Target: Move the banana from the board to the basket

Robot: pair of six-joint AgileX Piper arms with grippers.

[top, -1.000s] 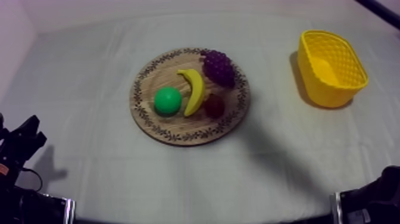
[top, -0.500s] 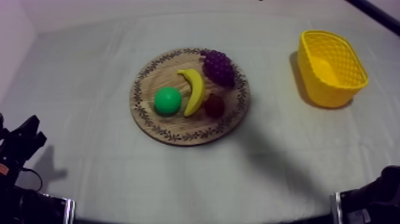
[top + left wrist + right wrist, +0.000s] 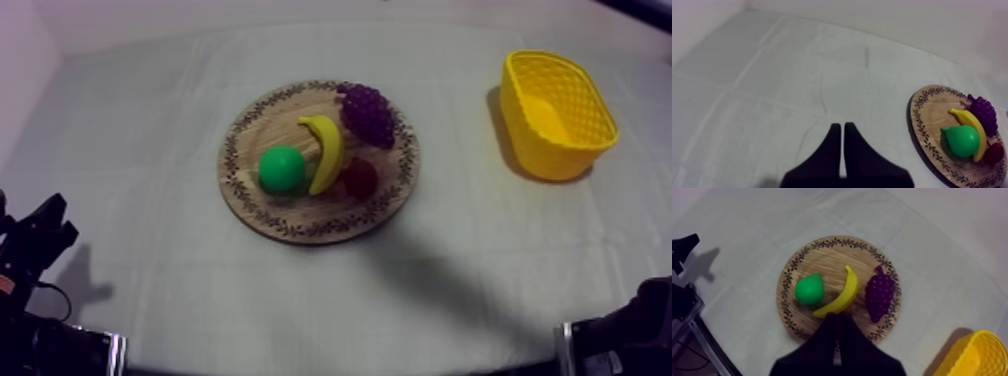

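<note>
A yellow banana (image 3: 326, 150) lies across the middle of the round wooden board (image 3: 300, 222), between a green pear (image 3: 282, 168), purple grapes (image 3: 367, 112) and a small red fruit (image 3: 360, 177). The yellow basket (image 3: 556, 113) stands at the far right with nothing showing inside. My right gripper (image 3: 839, 317) hangs high over the board (image 3: 792, 273), fingers together, its tips just short of the banana (image 3: 839, 298). My left gripper (image 3: 839, 127) is shut on nothing over bare cloth, well to the left of the board (image 3: 922, 130), and sits low at the table's left side (image 3: 45, 228).
A black part of the right arm (image 3: 625, 340) fills the lower right edge. The left arm (image 3: 682, 248) and its stand are at the table's edge left of the pear (image 3: 809, 289). Open cloth lies between board and basket (image 3: 977, 355).
A dark arm part at the upper right corner is still in the top view. A faint shadow on the cloth right of the board has drifted left and nearer. The fruit has not moved.
</note>
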